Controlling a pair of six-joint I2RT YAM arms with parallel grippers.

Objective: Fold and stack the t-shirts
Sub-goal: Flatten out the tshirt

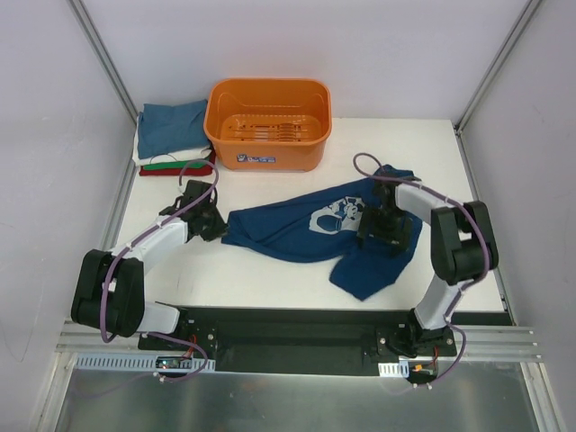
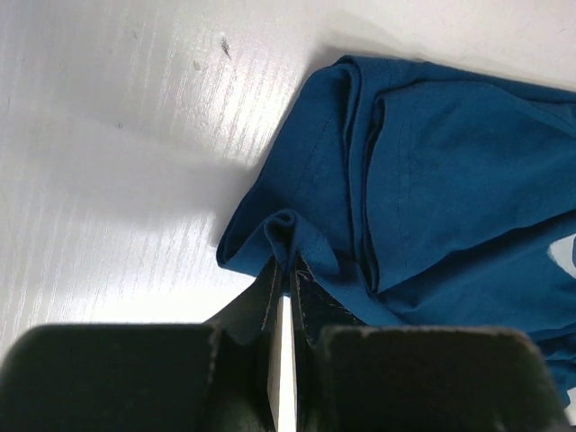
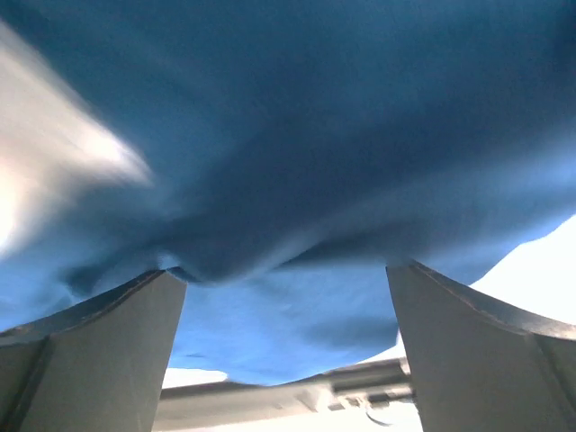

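A dark navy-blue t-shirt with a white graphic print lies crumpled across the table's middle. My left gripper is at its left edge, shut on a pinched fold of the navy cloth. My right gripper sits on the shirt's right part, jaws wide open with blue cloth bunched against and between the fingers. A stack of folded t-shirts, teal-blue on top with white, green and red below, lies at the back left.
An orange plastic basket stands at the back centre, right of the stack. Bare white table lies in front of the shirt. Frame posts rise at both back corners.
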